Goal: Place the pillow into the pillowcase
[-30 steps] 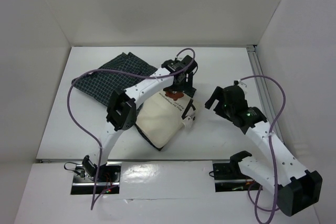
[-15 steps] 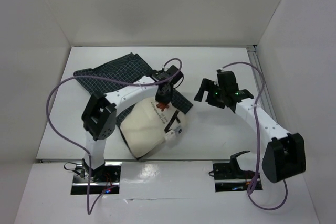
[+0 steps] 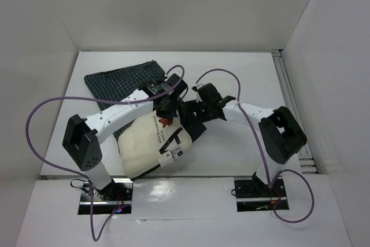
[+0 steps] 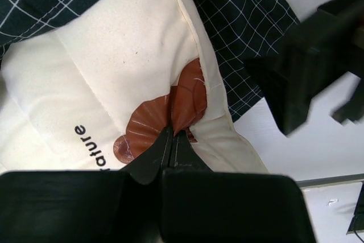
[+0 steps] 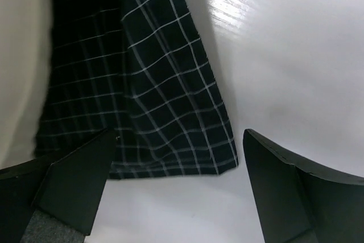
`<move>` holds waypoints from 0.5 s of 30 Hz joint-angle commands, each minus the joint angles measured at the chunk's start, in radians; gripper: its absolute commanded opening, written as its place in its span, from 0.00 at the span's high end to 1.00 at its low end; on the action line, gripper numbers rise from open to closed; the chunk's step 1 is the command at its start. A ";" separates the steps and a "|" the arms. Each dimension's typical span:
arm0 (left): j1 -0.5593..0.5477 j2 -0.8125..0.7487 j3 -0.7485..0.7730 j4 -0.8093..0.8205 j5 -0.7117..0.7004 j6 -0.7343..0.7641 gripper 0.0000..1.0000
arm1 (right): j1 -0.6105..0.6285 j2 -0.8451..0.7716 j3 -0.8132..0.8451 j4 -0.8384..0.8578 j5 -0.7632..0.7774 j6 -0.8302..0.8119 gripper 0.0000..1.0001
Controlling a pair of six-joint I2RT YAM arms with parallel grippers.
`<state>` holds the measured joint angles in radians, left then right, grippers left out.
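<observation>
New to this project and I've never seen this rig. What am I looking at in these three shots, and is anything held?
Two robot arms are bolted at the near edge of a white table. The wide picture comes from a camera above and behind them. The other two come from a camera on each wrist, looking past that arm's own fingers. On the table lie a cream pillow and a dark checked pillowcase, touching each other. I cannot tell whether any of the pillow is inside. The left hand is shut, pinching the pillow's cloth at its red-brown print. The right hand is open over a corner of the pillowcase and holds nothing.
</observation>
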<state>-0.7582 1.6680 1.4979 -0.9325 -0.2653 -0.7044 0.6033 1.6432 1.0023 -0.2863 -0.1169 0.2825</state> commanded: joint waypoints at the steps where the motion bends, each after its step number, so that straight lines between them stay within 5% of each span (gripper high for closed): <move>1: 0.000 -0.079 0.004 -0.014 -0.023 0.006 1.00 | 0.007 0.046 0.047 0.128 -0.009 -0.068 0.01; 9: 0.000 -0.134 0.004 -0.034 -0.023 0.006 1.00 | 0.007 0.179 0.107 0.292 -0.099 -0.108 0.06; 11: 0.000 -0.143 -0.007 -0.034 -0.034 -0.003 1.00 | -0.002 0.199 0.116 0.323 -0.154 -0.095 0.25; 13: 0.000 -0.143 -0.007 -0.034 -0.034 -0.003 1.00 | -0.002 0.199 0.116 0.373 -0.231 -0.074 0.72; 15: 0.010 -0.143 -0.007 -0.023 -0.045 -0.003 1.00 | -0.025 0.153 0.088 0.386 -0.265 -0.043 1.00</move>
<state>-0.7570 1.5658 1.4857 -0.9546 -0.2810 -0.7071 0.5968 1.8416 1.0794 -0.0162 -0.2794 0.2089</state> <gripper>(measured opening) 0.033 0.071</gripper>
